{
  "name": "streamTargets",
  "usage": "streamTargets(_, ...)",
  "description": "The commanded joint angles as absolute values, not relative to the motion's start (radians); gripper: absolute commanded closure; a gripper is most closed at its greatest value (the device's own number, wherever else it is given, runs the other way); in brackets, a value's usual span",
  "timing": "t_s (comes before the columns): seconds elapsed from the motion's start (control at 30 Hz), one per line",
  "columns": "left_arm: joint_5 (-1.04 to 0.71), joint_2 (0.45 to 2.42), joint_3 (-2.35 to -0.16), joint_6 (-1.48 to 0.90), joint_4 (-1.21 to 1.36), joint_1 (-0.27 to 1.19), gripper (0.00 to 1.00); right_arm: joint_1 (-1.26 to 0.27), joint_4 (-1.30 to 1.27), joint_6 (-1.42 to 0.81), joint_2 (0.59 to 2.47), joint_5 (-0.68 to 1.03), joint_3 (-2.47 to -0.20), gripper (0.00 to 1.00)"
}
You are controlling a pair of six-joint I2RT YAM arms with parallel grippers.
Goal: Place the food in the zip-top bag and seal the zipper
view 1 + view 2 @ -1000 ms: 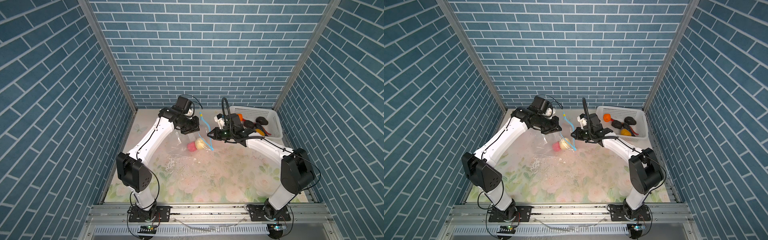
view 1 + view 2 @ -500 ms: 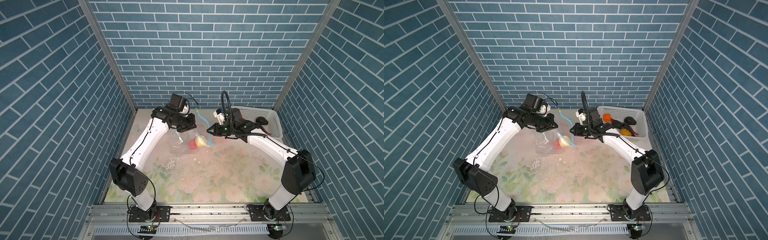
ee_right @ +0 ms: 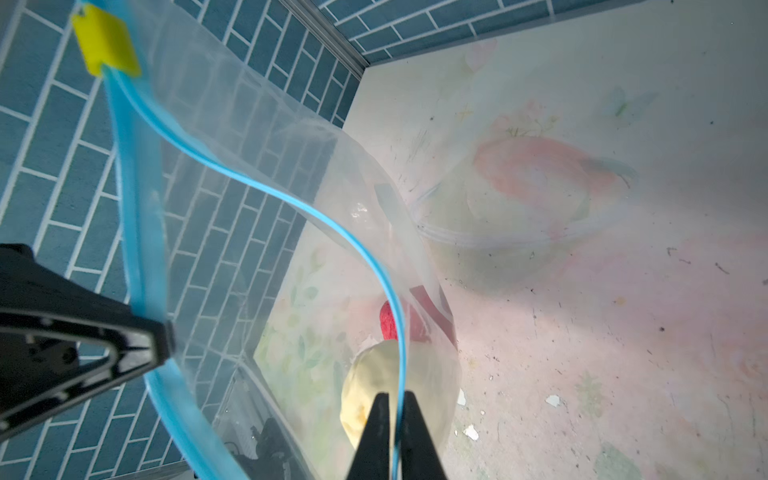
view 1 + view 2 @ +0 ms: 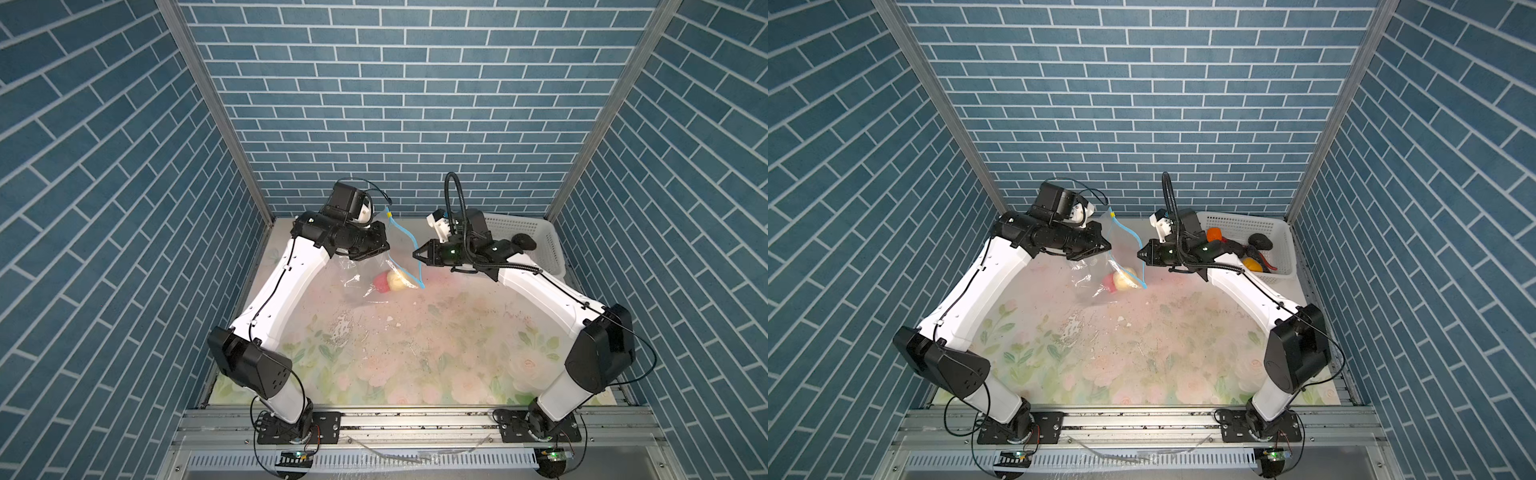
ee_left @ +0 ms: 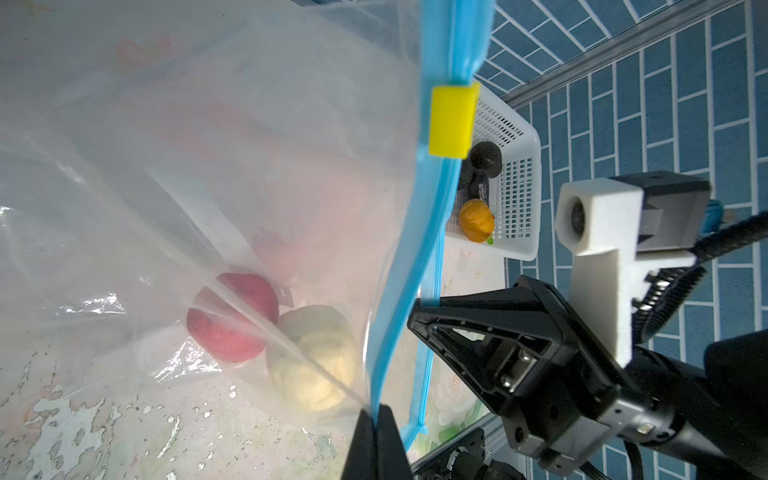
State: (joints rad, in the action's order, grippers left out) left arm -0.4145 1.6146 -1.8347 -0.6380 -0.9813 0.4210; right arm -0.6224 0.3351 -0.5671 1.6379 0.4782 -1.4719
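A: As both top views show it, where is the zip-top bag (image 4: pixel 365 276)?
B: Held up between the two arms, a pink piece (image 4: pixel 380 281) and a cream piece (image 4: pixel 395 283) inside. More food (image 4: pixel 1214 234) lies in the white basket (image 4: pixel 1246 220).
A: Left wrist view?
B: The left gripper (image 5: pixel 376 415) is pinched tight on the zipper (image 5: pixel 415 249).
A: Right wrist view?
B: The right gripper (image 3: pixel 392 399) is clamped on the zipper's other lip, the mouth spread wide.
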Motion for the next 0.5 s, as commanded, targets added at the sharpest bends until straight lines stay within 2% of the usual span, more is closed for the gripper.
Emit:
streamTargets(0.0,-0.456,1.565,-1.822,-0.65,-0.95,0.397,1.0,-0.63,0.367,-0.523,1.588,0.453,-1.537,0.91)
streamTargets(0.47,-0.562,1.485,-1.705,-0.767,-0.803,0.392,1.0,-0.674,0.48,-0.506,1.582,0.401,-1.667,0.92)
